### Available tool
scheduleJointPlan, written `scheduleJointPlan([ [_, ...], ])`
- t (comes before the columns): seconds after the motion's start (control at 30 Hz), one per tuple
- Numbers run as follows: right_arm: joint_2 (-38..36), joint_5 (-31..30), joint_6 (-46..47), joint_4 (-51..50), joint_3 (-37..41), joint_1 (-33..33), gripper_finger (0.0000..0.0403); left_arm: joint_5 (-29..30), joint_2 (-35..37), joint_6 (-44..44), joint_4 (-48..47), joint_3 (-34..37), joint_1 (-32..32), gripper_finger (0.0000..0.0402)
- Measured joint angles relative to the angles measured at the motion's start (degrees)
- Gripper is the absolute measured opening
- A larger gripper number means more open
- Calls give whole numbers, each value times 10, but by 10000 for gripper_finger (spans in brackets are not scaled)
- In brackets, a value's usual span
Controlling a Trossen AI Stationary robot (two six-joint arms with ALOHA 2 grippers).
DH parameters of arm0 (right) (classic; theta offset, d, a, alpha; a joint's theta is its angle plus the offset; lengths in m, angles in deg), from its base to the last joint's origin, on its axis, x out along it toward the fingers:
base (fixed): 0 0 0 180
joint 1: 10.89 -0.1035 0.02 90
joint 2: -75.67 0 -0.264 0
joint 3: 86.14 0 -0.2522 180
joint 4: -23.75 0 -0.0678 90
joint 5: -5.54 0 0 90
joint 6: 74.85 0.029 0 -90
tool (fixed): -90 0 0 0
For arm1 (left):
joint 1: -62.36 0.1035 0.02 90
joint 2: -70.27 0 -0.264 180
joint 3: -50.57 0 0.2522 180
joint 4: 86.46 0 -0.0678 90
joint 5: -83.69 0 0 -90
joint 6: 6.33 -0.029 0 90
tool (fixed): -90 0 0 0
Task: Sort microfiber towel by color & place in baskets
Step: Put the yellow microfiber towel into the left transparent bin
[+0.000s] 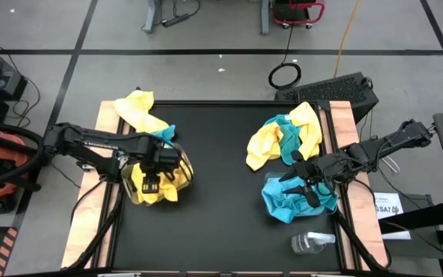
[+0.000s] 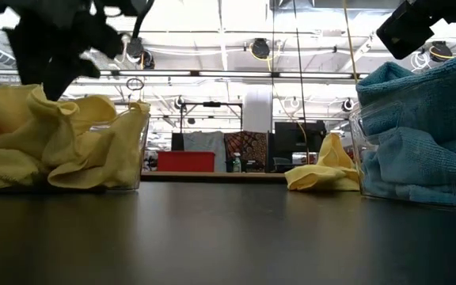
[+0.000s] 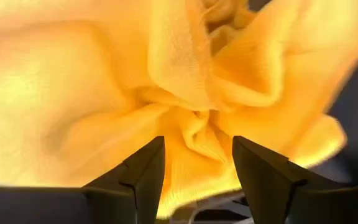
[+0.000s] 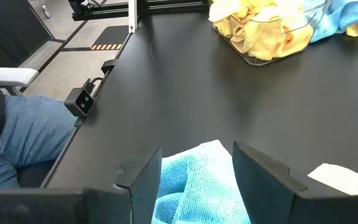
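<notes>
At the table's left a clear basket (image 2: 137, 150) is heaped with yellow microfiber towels (image 1: 171, 175). My left gripper (image 1: 151, 185) hangs over it, pointing down, open, the crumpled yellow cloth (image 3: 191, 93) just below its fingers. At the right, a second clear basket (image 2: 356, 134) holds turquoise towels (image 1: 294, 201). My right gripper (image 1: 289, 178) hovers above them, slanting down, open, with a blue towel (image 4: 194, 180) showing below the gap between its fingers.
A loose pile of yellow and blue towels (image 1: 287, 137) lies at the far right. Another yellow towel (image 1: 139, 110) with a blue one (image 1: 167, 132) lies at the far left corner. A clear bottle (image 1: 311, 242) lies near the front right. A person's leg (image 4: 23, 137) is beside the table.
</notes>
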Motion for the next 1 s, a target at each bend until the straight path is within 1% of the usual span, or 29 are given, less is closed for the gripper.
scheduleJointPlan([
  [0.23,0,0,-1,0,0,0,189,11,1,0,-41,-82,0,194],
  [0.37,0,0,-3,0,0,0,189,41,1,-7,-43,-118,0,194],
  [0.43,0,-1,-6,-1,0,0,189,56,1,-19,-26,-131,0,194],
  [0.5,0,-12,-13,-1,0,0,189,65,1,-37,12,-138,0,194],
  [0.6,0,-37,-21,0,0,0,189,71,1,-74,94,-141,0,194],
  [0.83,0,-136,-34,21,0,3,189,72,1,-158,263,-141,0,194],
  [1.0,7,-193,-63,26,0,31,189,80,0,-220,392,-123,0,194],
])
